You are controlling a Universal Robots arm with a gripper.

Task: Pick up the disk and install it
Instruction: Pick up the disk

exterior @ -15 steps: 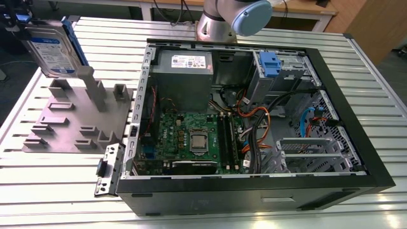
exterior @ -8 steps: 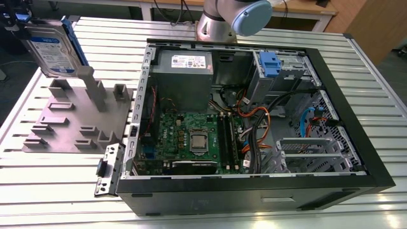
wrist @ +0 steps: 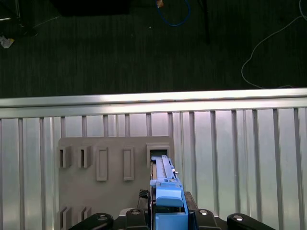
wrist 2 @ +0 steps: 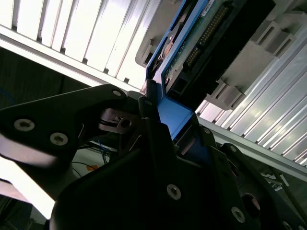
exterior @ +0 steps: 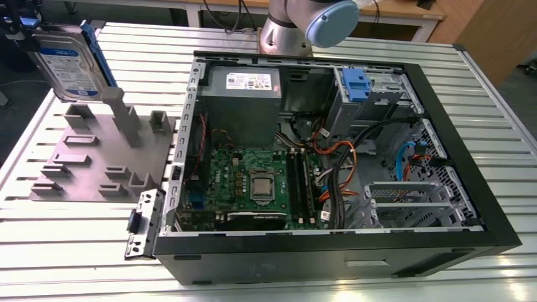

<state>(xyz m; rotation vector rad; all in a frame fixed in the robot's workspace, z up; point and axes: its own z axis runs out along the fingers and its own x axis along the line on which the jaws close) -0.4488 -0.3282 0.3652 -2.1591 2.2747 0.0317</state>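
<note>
The disk (exterior: 74, 63), a silver drive with a white-and-blue label in a bright blue carrier, hangs on edge above the grey slotted fixture (exterior: 92, 163) at the exterior view's left. My gripper (exterior: 29, 28) is shut on its upper end. In the first wrist view the blue carrier (wrist: 167, 194) sits between my gripper's (wrist: 168, 213) dark fingers, over a slot of the fixture plate (wrist: 110, 187). The second wrist view shows the disk's blue frame and green circuit-board side (wrist 2: 201, 33) clamped in my gripper (wrist 2: 165, 127).
An open black computer case (exterior: 336, 251) lies on the slatted metal table (exterior: 67, 239), with a grey power supply (exterior: 243, 85), a motherboard (exterior: 251, 182) and a drive cage with a blue tab (exterior: 356, 85). The arm's base (exterior: 290, 28) stands behind the case.
</note>
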